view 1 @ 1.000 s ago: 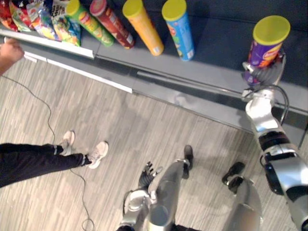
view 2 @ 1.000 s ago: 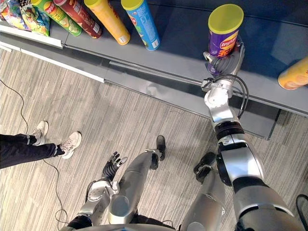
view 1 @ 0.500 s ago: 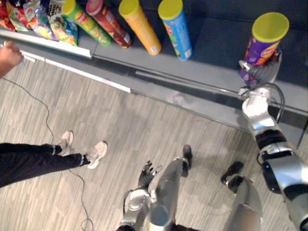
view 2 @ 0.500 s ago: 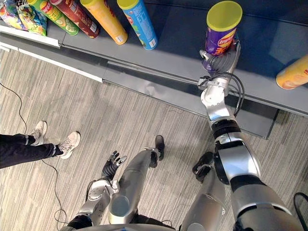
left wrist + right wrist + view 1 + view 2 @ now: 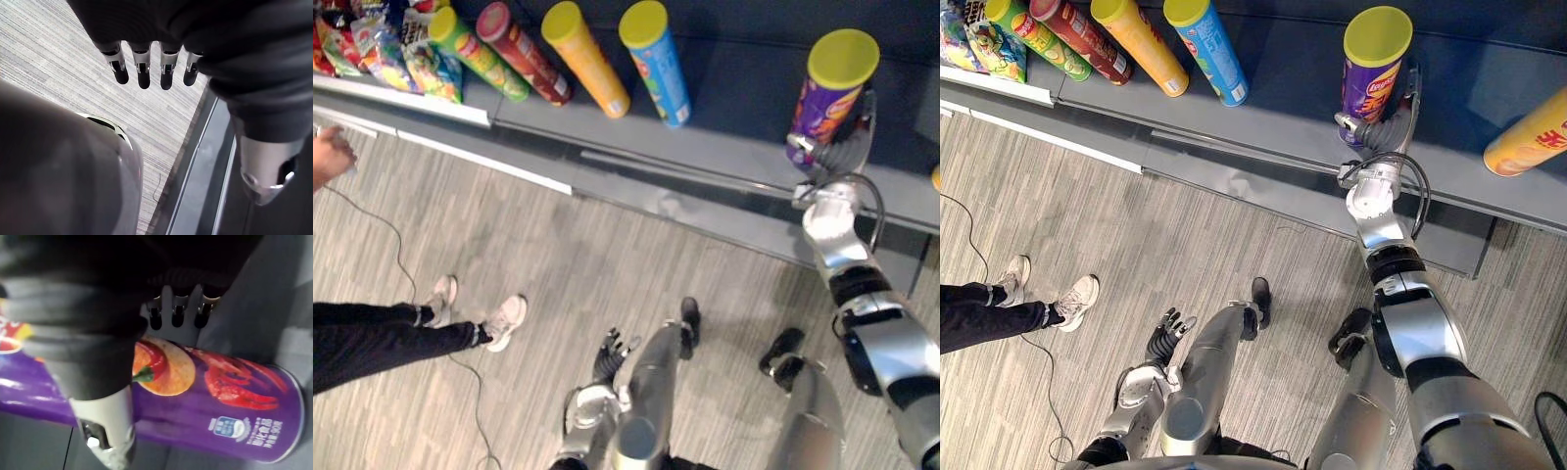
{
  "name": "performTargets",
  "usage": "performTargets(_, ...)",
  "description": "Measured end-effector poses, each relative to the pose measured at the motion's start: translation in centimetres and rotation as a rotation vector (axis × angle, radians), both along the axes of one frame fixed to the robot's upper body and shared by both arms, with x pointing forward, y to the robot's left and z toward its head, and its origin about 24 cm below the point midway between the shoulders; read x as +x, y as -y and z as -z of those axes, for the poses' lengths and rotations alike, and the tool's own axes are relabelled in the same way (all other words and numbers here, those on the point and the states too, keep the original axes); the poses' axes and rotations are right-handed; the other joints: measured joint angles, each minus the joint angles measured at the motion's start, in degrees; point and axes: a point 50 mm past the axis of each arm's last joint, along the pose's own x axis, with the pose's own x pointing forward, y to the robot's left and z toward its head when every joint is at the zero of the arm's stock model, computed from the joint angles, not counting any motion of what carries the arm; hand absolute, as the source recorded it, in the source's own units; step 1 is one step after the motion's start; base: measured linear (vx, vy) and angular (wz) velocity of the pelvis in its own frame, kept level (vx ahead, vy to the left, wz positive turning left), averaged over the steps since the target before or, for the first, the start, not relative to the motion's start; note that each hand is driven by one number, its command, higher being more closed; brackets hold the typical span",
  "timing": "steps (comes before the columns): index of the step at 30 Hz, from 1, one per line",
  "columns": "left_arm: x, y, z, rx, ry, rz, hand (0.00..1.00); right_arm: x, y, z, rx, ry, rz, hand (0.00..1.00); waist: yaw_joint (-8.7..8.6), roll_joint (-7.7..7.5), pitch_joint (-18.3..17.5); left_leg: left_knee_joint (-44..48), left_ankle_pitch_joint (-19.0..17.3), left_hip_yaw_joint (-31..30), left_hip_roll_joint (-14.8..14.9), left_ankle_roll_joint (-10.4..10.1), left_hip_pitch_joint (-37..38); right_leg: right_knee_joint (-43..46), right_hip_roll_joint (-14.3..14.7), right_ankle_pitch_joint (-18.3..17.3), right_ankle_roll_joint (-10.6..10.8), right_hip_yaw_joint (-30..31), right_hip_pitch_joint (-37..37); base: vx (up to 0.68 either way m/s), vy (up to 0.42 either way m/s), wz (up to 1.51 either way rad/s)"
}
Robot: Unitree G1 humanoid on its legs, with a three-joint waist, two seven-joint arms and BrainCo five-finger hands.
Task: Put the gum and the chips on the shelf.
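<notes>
One purple chips can (image 5: 1371, 69) stands on the dark shelf (image 5: 1273, 113), its long axis upright and its yellow lid on top. My right hand (image 5: 1383, 132) is open round its lower part, thumb opposite fingers. Four more stand to its left: green can (image 5: 1038, 44), red can (image 5: 1087, 49), orange can (image 5: 1146, 54), blue can (image 5: 1209, 54). My left hand (image 5: 1167, 338) hangs low, its fingers loosely spread

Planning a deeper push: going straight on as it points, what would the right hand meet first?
Likely the shelf's dark back wall, behind the purple chips can that the right hand has let go of; depth unclear.
</notes>
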Motion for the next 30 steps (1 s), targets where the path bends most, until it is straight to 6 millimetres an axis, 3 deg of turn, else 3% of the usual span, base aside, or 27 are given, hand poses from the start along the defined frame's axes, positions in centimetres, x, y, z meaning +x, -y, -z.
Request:
performTargets(4,-0.2,-0.2,0.3,-0.002,-0.022,-0.012,0.00,-0.1,-0.2,2.4,0.016,-0.077,-0.020,0.00,-0.40,-0.01,0.01,-0.12,-0.33,0.30,0.68,-0.22,1.26,-0.76,0.75,0.02,0.02,0.10,1.26,0.02,-0.026,-0.08)
performTargets(8,-0.4,-0.3,0.5,0.000,-0.033,-0.020,0.00,-0.4,0.2,3.5,0.029,-0.109,-0.017,0.00,-0.88,-0.17,0.11,-0.91,-0.29,0.91,1.08,-0.28,2.64,-1.64,1.27,0.08,0.08,0.33,2.28,0.03,-0.028,-0.09)
performTargets(12,-0.6,-0.7,0.8,0.005,-0.050,-0.036,0.00,-0.7,0.3,5.4,0.084,-0.161,-0.024,0.00,-2.27,-0.73,0.51,-2.41,-0.21,1.84,1.44,-0.41,5.37,-3.32,2.08,0.59,0.40,0.87,4.32,0.05,-0.021,-0.11)
performTargets(20,-1.1,-2.2,1.4,0.023,-0.084,-0.083,0.00,-2.3,0.6,9.8,0.161,-0.256,-0.019,0.00,-5.26,-3.39,1.93,-6.66,0.09,4.01,1.80,-0.90,12.21,-7.97,3.84,1.79,0.97,2.12,9.90,0.06,-0.015,-0.13)
performTargets(26,-2.1,-4.1,1.7,0.036,-0.102,-0.124,0.00,-5.3,-0.9,14.2,0.202,-0.342,-0.103,0.00,-7.49,-7.82,2.77,-12.96,0.84,7.15,1.59,-1.75,20.63,-13.97,5.57,3.41,1.58,3.78,16.28,0.10,0.011,-0.21)
performTargets(28,-3.4,-5.0,2.2,0.038,-0.138,-0.160,0.00,-7.7,-2.0,16.3,0.231,-0.381,-0.166,0.00,-9.50,-9.95,1.90,-16.21,1.46,8.38,1.18,-2.20,24.72,-17.17,6.42,4.49,2.06,4.51,19.66,0.15,0.027,-0.20)
performTargets(30,-4.5,-5.6,2.7,0.041,-0.171,-0.188,0.00,-9.6,-2.4,17.9,0.233,-0.425,-0.204,0.00,-10.42,-11.41,0.00,-18.60,1.89,9.38,0.60,-2.26,26.46,-18.47,6.47,4.67,2.36,4.90,20.54,0.13,0.028,-0.15)
